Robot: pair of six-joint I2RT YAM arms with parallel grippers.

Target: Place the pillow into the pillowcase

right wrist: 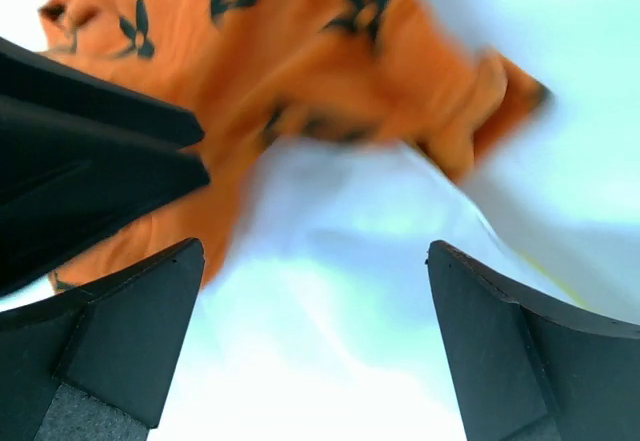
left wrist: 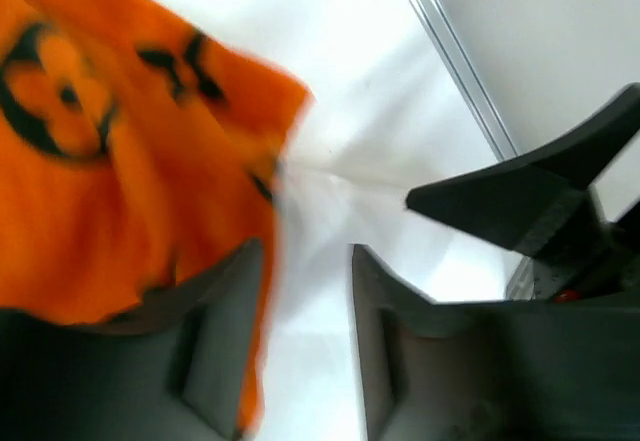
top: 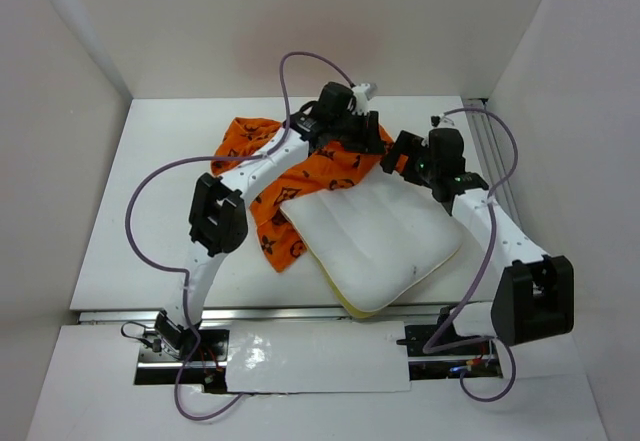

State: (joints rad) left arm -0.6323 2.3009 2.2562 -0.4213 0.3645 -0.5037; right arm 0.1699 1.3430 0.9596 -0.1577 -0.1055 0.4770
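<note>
The white pillow (top: 375, 236) lies at the front right of the table, its pale yellow seam at the near edge. The orange pillowcase (top: 285, 196) with dark motifs lies crumpled behind and left of it, over the pillow's far edge. My left gripper (top: 362, 139) is raised over the case's far right edge. In the left wrist view the left gripper (left wrist: 306, 253) is open, with the case (left wrist: 120, 141) hanging along its left finger (left wrist: 225, 341). My right gripper (top: 405, 153) hovers at the pillow's far corner. The right wrist view shows the right gripper (right wrist: 312, 251) wide open over the pillow (right wrist: 330, 341), with the case (right wrist: 300, 51) beyond.
A metal rail (top: 495, 161) runs along the table's right side; it also shows in the left wrist view (left wrist: 450, 51). White walls close in the table on three sides. The two grippers are close together; the right one's finger (left wrist: 510, 201) shows in the left wrist view.
</note>
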